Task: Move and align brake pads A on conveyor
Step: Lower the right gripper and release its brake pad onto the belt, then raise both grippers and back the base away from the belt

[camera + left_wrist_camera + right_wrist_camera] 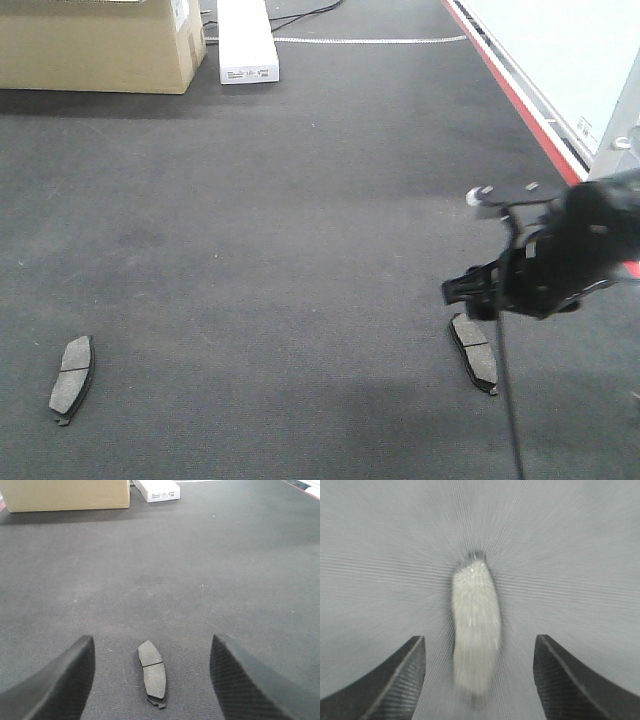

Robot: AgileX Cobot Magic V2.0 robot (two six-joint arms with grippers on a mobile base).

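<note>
Closing risk, right: my right gripper [480,639] stands wide, with the right brake pad [475,640] lying lengthwise below its fingers [390,680]. That wrist view is streaked with blur, and the fingers are still above the pad, so I judge that pinching now would close on air.
Right pad, front view: it lies flat on the conveyor [300,230] at lower right of the frame, just below my gripper. No fingertip touches it.
Left side: my left gripper [152,639] is spread wide and holds nothing. The left brake pad [152,672] lies low centre in that wrist view, between both fingers and apart from them.
Thin-edge risk: both pads lie flat on the felt-like belt, so fingertips may ride over an edge or drag the belt surface.
Alignment risk: the two pads are well apart and lean opposite ways in the front view. Other pads are out of sight.
Edges: the red strip [510,95] runs down the upper right, near my right arm and the right pad.
Obstacles: the cardboard box [95,45] and white box [245,40] sit at top left, well away from both pads.
Open room: the wide stretch of belt between the pads, mid-frame, is where I judge there is space to move.
</note>
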